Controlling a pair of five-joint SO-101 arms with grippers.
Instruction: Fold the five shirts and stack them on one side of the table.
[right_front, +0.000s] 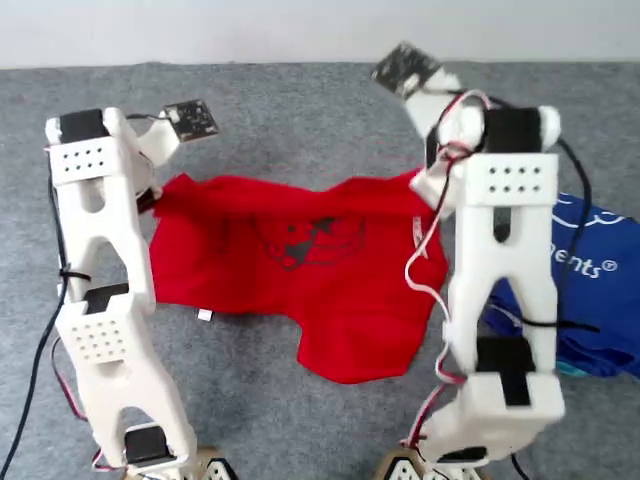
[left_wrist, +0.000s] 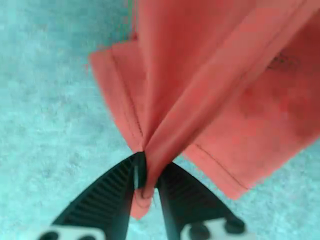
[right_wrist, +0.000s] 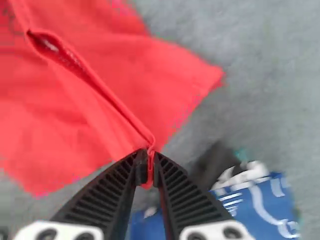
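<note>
A red shirt (right_front: 290, 265) with a dark print lies spread on the grey table between the two arms. My left gripper (left_wrist: 146, 187) is shut on a pinched fold of the red shirt (left_wrist: 210, 85) near a hemmed corner; in the high view the left arm's wrist (right_front: 150, 190) stands at the shirt's left edge. My right gripper (right_wrist: 148, 175) is shut on a folded edge of the red shirt (right_wrist: 75, 100). In the high view the right arm's wrist (right_front: 440, 170) stands over the shirt's right top corner. A blue shirt (right_front: 590, 290) lies at the right.
The blue shirt (right_wrist: 250, 200) with white print lies close beside my right gripper. Both white arm bodies (right_front: 105, 330) (right_front: 505, 300) stand at the table's near edge. Bare grey table (right_front: 300, 110) stretches behind the red shirt.
</note>
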